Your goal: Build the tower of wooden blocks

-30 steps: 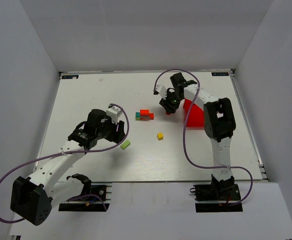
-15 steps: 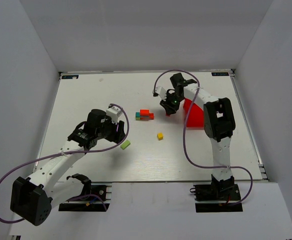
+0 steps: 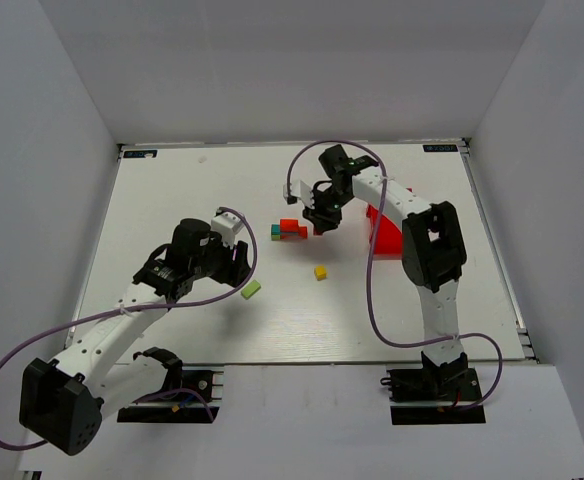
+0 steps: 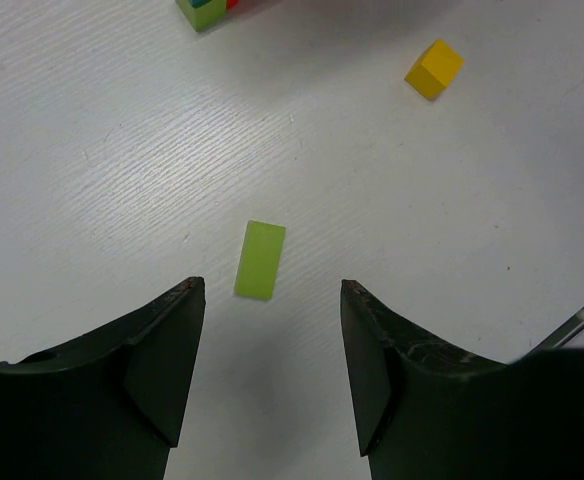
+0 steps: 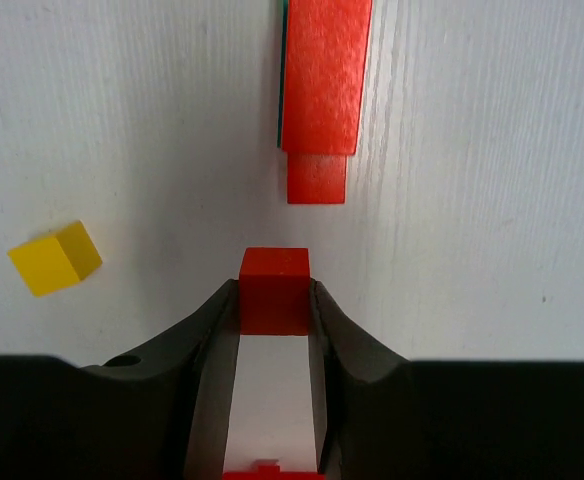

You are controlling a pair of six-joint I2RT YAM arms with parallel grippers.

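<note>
Two arms reach over a white table (image 3: 172, 190). Near its middle stands the wood block tower (image 3: 290, 230), a low stack of red, teal and lime painted blocks. The right gripper (image 5: 274, 300) is clamped on a small red wooden cube (image 5: 274, 275) just short of the tower. The left gripper (image 4: 270, 290) hangs with jaws apart over a flat lime green wooden bar (image 4: 260, 259). A yellow wooden cube (image 3: 320, 271) lies apart, nearer the table's near edge.
</note>
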